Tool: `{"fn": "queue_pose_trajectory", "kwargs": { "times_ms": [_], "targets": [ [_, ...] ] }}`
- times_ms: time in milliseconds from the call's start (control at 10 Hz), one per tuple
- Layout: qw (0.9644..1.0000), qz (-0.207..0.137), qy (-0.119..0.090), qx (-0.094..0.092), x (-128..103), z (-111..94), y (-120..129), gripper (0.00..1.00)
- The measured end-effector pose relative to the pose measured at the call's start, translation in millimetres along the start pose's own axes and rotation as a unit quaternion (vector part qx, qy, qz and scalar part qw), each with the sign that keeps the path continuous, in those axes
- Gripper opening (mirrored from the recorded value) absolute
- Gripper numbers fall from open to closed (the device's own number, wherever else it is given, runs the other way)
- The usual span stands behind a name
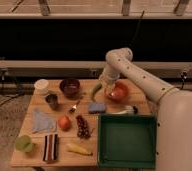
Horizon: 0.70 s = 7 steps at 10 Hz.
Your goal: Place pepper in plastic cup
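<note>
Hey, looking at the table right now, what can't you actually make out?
Camera view, the only one:
- The claw hangs between the pepper and the orange bowl; whether it touches the pepper is unclear.
- The arm hides part of the bowl's inside.
- The robot's body is cut off by the right edge.
- The plastic cup: contents cannot be told.

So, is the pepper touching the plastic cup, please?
Apart. The camera view shows the pepper beside the orange bowl at the back, the plastic cup at the front-left corner; the gripper hangs over the bowl's rim.
</note>
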Motion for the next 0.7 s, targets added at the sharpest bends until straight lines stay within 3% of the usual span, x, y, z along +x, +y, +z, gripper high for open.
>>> {"fn": "queue_pose_trajectory", "kwargs": {
  "times_ms": [200,700],
  "targets": [
    [0.9999,-0.014,-0.008,-0.003,-12.4,18.7,-13.7,0.65],
    [0.9994,-0.025,-0.02,-0.009,-19.4,39.9,-39.8,0.65]
  ]
}}
